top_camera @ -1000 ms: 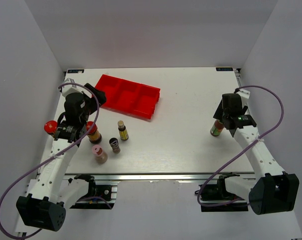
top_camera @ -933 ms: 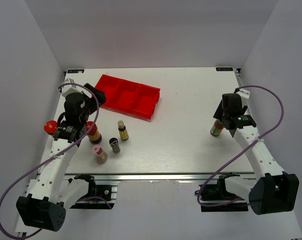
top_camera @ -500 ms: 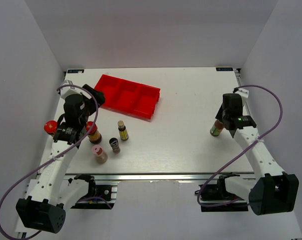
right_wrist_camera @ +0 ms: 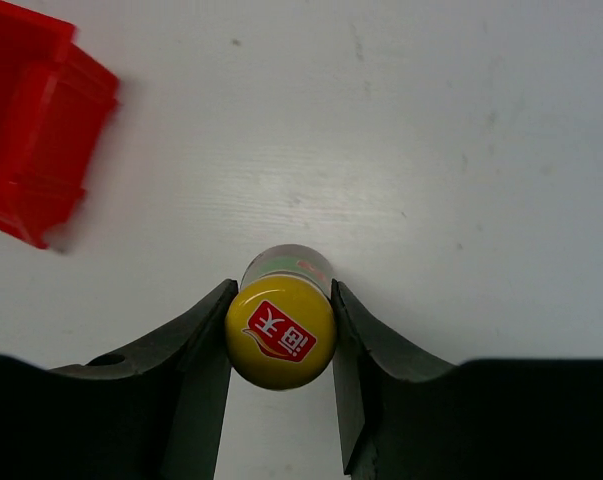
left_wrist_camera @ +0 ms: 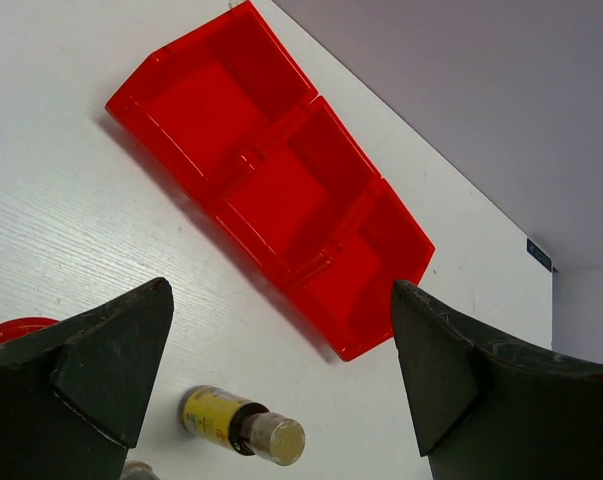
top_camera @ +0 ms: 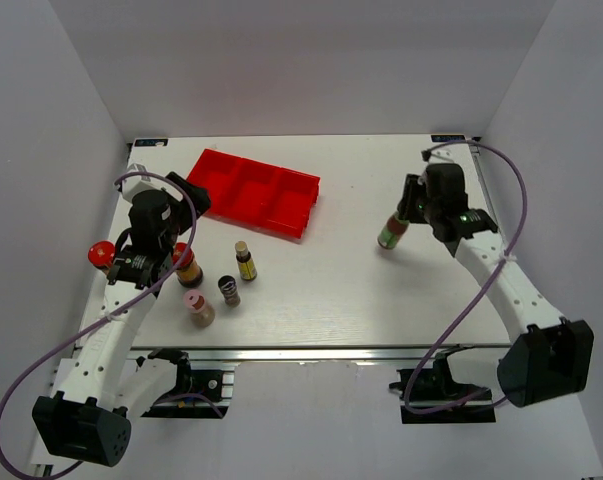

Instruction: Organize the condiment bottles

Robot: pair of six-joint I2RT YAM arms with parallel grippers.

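Your right gripper (right_wrist_camera: pixel 281 330) is clamped on the green bottle (right_wrist_camera: pixel 281 332), one finger pressed to each side just under its yellow cap. Those fingers are closer together than they were a second ago. What has also changed is the place: the arm has swung the bottle away from the right edge of the table (top_camera: pixel 361 300), towards 10 o'clock, and it now sits leaning near the table's middle right (top_camera: pixel 390 233). From the top view you cannot tell whether its base is clear of the surface.

From the bottle, the red tray (top_camera: pixel 246 185) lies between 9 and 10 o'clock, apart from it across bare table, and its three compartments look bare. I judge you have begun the first delivery, with no bottle sorted yet.

Your left gripper (left_wrist_camera: pixel 279 300) has barely moved. Its fingers are spread wide with nothing between them, over the group at about 8 o'clock. There stand the yellow-capped bottle (top_camera: pixel 245 260), the dark-capped bottle (top_camera: pixel 228 290), the pink-capped bottle (top_camera: pixel 197 308) and two red-lidded jars (top_camera: pixel 101 253), all where they were.
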